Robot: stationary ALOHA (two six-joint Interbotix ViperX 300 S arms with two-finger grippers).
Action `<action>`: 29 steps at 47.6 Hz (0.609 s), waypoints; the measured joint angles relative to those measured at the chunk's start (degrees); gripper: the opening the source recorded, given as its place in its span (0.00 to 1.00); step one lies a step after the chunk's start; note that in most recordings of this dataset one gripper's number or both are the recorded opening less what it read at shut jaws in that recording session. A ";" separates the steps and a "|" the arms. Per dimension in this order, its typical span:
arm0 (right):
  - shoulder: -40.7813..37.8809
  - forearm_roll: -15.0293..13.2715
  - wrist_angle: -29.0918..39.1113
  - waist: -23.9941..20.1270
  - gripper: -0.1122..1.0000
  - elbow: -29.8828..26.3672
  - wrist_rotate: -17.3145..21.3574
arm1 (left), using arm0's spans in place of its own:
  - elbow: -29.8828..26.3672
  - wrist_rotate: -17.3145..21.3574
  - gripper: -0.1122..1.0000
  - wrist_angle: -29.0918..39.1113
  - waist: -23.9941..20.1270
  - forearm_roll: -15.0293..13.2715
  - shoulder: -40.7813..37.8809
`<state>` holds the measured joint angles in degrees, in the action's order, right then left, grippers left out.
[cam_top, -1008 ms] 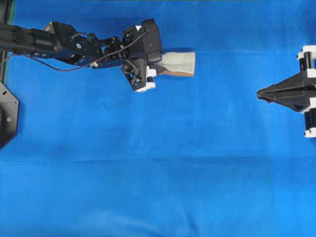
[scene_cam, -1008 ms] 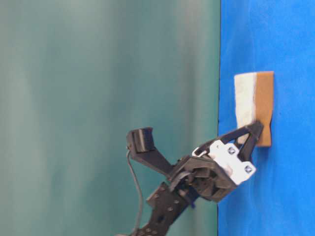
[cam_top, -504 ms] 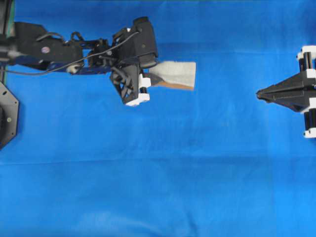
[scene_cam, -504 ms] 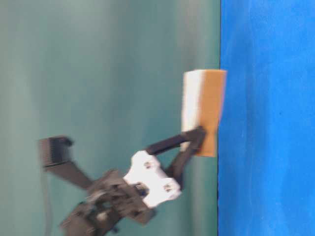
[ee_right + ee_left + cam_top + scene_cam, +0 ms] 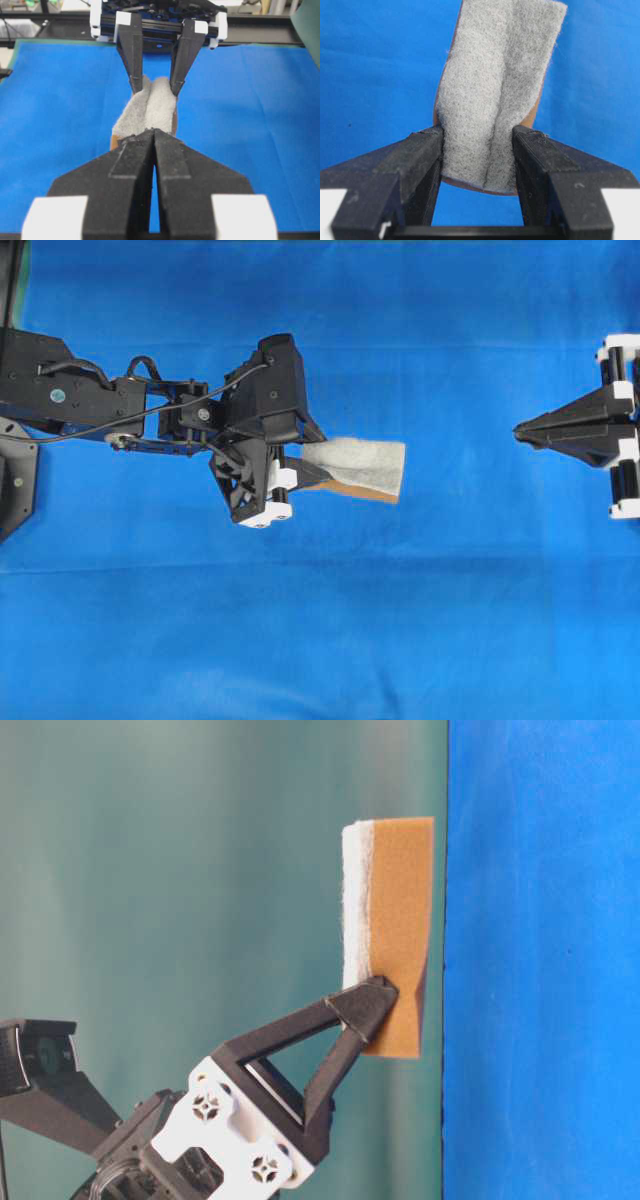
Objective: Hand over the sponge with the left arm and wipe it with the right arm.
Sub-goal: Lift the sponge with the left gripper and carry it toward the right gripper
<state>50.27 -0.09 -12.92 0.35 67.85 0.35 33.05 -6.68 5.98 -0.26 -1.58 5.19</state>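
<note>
The sponge (image 5: 355, 468) hangs in the air above the blue desk (image 5: 400, 620), just right of centre in the overhead view. Its long axis runs left to right there, the free end pointing right toward the right arm's tool (image 5: 530, 428). The whitish-grey layer faces up and the tan-brown layer faces down toward the desk; in the table-level view the tan face (image 5: 398, 950) is clearly apart from the blue surface.

The left arm's tool (image 5: 477, 145) is partly closed on the sponge's left end, one finger (image 5: 422, 150) on each long edge. The squeeze buckles the grey pad into a lengthwise crease.

The right arm's tool sits at the right edge of the desk with its two fingers (image 5: 135, 165) pressed together and nothing between them. Its tip points left, in line with the sponge, well apart from it. Only bare blue cloth lies between the sponge's free end and that tip.
</note>
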 measured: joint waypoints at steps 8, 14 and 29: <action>-1.93 0.00 -0.18 -0.09 0.10 -1.05 2.37 | 0.00 -0.09 0.43 -0.09 -0.09 0.00 0.00; -5.27 0.00 -0.26 -1.23 0.10 -3.43 4.13 | 0.09 -0.09 0.43 0.00 0.00 -0.09 0.00; -16.96 0.09 -0.35 -2.20 0.29 -10.37 5.01 | 0.09 0.00 0.43 0.00 0.00 0.00 0.00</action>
<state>33.31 0.00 -13.27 -1.85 57.48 5.36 33.13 -6.68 5.98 -0.26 -1.58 5.19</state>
